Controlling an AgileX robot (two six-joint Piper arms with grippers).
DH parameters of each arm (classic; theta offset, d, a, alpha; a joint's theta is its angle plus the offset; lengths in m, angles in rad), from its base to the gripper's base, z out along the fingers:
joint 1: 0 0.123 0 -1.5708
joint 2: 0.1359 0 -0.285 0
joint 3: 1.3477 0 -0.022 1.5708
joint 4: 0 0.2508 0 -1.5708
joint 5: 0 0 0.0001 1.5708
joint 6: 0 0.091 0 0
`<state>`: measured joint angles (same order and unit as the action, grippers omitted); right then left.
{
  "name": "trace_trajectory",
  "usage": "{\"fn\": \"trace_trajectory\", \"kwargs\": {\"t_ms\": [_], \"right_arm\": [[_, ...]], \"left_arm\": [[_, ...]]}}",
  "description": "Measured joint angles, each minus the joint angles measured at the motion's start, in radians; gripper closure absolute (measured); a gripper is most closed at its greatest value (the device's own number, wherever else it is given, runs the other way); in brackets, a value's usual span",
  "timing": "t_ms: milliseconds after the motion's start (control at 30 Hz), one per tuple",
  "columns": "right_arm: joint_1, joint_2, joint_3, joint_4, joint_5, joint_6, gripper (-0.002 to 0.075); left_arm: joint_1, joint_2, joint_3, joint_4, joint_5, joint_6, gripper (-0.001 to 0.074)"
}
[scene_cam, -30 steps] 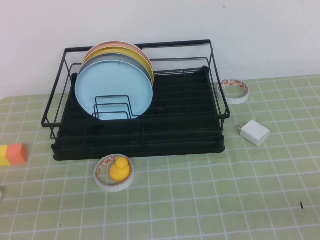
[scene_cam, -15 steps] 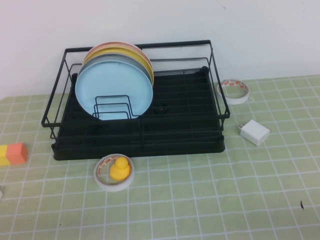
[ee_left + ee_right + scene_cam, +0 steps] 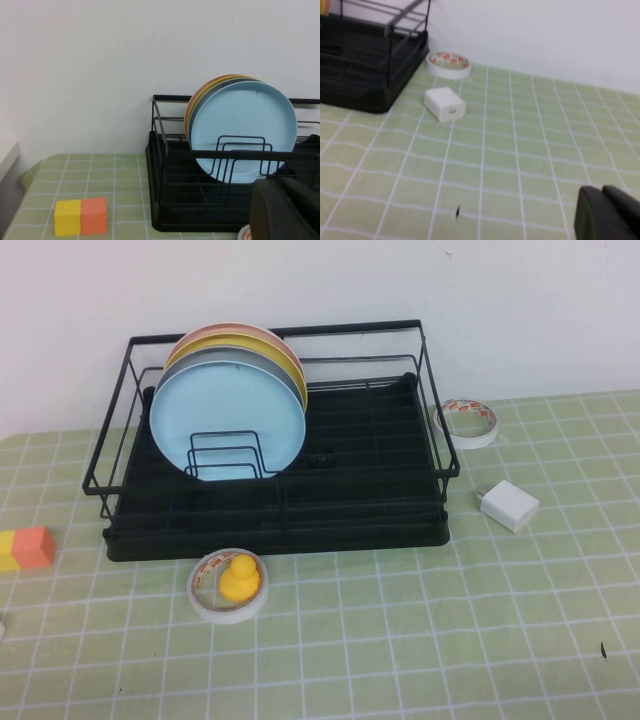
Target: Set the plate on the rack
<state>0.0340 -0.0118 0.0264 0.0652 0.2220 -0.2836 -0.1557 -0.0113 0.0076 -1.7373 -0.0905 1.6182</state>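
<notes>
The light blue plate (image 3: 225, 415) stands upright in the wire dividers at the left of the black rack (image 3: 350, 510), in front of a grey plate, a yellow plate (image 3: 262, 343) and a pinkish plate. In the left wrist view the plate (image 3: 242, 125) faces the camera inside the rack (image 3: 170, 200). My left gripper (image 3: 280, 186) is shut and empty, high on the near side of the rack, apart from the plate. My right gripper (image 3: 601, 194) is shut and empty above the mat, far to the right of the rack (image 3: 360, 85). Neither gripper shows clearly in the high view.
A tape roll (image 3: 205, 602) with a yellow duck (image 3: 240, 578) inside lies in front of the rack. A second tape roll (image 3: 468, 422) and a white charger (image 3: 508, 505) lie to the rack's right. Orange and yellow blocks (image 3: 25, 548) sit at the left edge.
A small grey tip at the left edge of the high view has slipped further out of view. The plate and rack have not moved.
</notes>
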Motion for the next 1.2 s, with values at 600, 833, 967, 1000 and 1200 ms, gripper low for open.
{"fn": "trace_trajectory", "kwargs": {"t_ms": [600,833,967,1000,1200], "right_arm": [[-0.002,0.000,-0.002,-0.046,0.103,0.022,0.0728],[-0.002,0.000,-0.002,-0.047,0.104,0.022,0.0728],[-0.002,0.000,-0.002,-0.047,0.104,0.022,0.0728],[-0.002,0.000,-0.002,-0.047,0.104,0.022,0.0728],[-0.002,0.000,-0.002,-0.047,0.106,0.022,0.0728]], "left_arm": [[0.000,-0.004,0.013,1.327,0.107,-1.294,0.0735],[0.000,-0.004,0.011,1.662,0.407,-1.813,0.0735],[0.000,-0.004,0.007,1.668,0.421,-1.761,0.0735],[0.000,-0.004,0.007,1.668,0.421,-1.751,0.0735],[0.000,-0.004,0.007,1.668,0.422,-1.741,0.0735]]}}
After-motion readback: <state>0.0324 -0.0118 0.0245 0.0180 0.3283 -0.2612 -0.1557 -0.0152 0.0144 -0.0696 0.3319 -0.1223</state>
